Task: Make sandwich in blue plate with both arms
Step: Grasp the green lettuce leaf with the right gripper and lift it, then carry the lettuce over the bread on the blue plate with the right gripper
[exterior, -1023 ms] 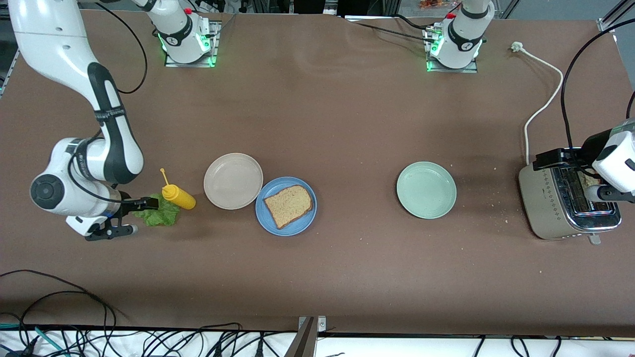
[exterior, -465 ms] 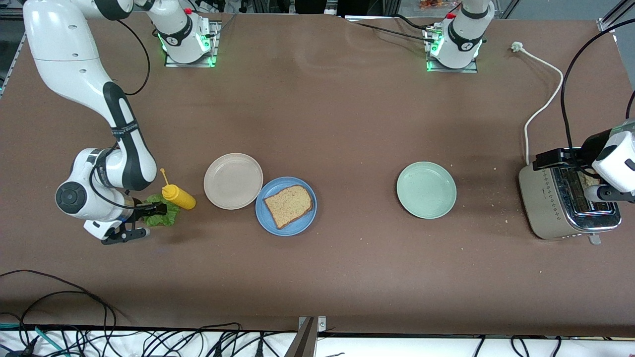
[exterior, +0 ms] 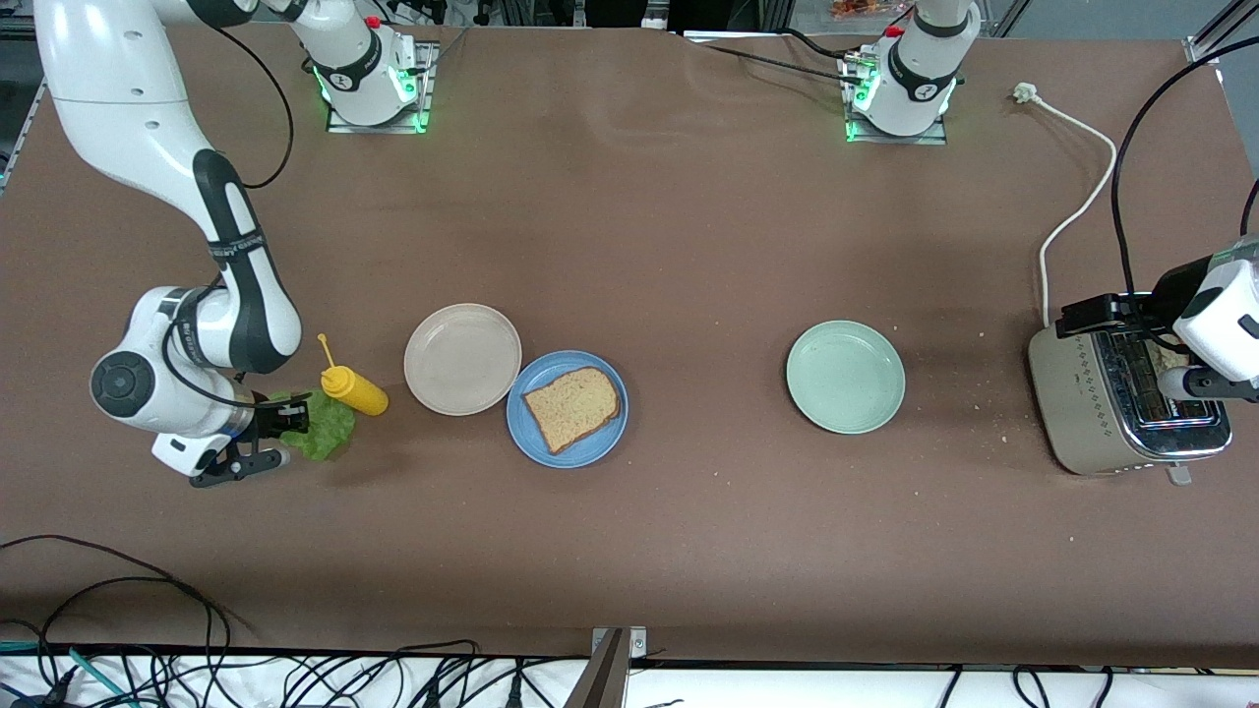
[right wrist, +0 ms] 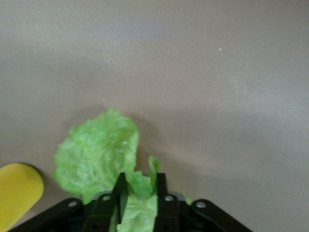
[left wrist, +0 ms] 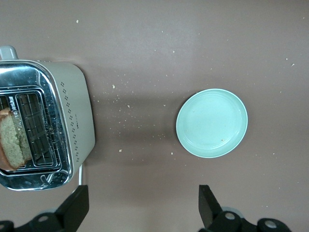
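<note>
The blue plate (exterior: 524, 434) holds one slice of speckled bread (exterior: 570, 406). A ruffled green lettuce leaf (exterior: 329, 433) lies beside the yellow bottle, toward the right arm's end of the table. My right gripper (exterior: 283, 421) is shut on an edge of the leaf (right wrist: 96, 154); in the right wrist view the gripper (right wrist: 139, 182) has lettuce pinched between its fingers. My left gripper (exterior: 1107, 315) is open and empty over the toaster (exterior: 1092, 403); its fingers frame bare table in the left wrist view (left wrist: 142, 208). A second bread slice (left wrist: 12, 140) stands in a toaster slot.
A yellow squeeze bottle (exterior: 356, 389) lies right beside the lettuce. A beige plate (exterior: 462, 358) touches the blue plate. A mint-green plate (exterior: 845, 377) sits mid-table, also in the left wrist view (left wrist: 211, 123). The toaster's white cord (exterior: 1077, 206) trails across the table; crumbs lie around it.
My right gripper has closed on the lettuce, and the leaf has bunched up and shifted slightly toward the bottom of the front view. The left arm has not moved.
</note>
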